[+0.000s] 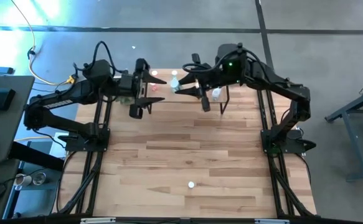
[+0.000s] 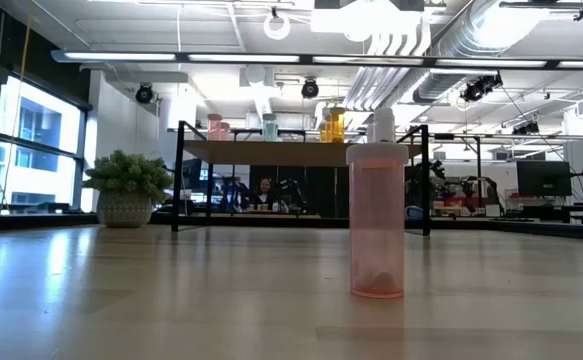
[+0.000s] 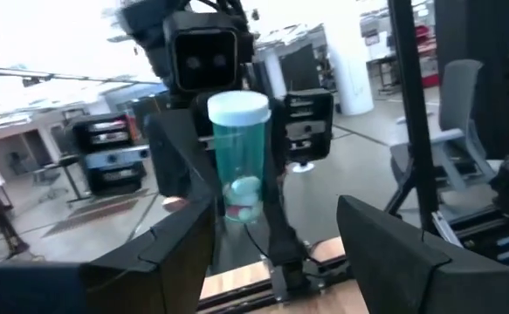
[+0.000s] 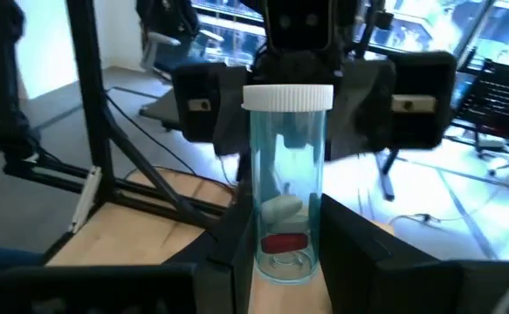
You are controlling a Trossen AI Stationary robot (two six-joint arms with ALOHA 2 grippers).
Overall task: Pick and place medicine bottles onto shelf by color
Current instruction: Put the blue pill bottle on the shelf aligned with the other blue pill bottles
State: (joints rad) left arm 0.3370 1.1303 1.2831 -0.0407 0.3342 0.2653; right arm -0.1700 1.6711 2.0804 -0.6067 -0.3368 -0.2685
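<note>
Bottles sort by colour: my left pincer (image 3: pixel 271 244), fingers parted, frames a green white-capped bottle (image 3: pixel 239 157) (shelf at twelve o'clock); my right pincer (image 4: pixel 280 253) brackets a clear plastic one (image 4: pixel 286 183).

Bright ceiling strips, window glare, blurred foreground

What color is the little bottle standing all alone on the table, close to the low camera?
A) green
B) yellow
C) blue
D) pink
D: in the low view the lone pink bottle with its white cap stands upright on the wooden table, well in front of the shelf that holds the other bottles.
</note>
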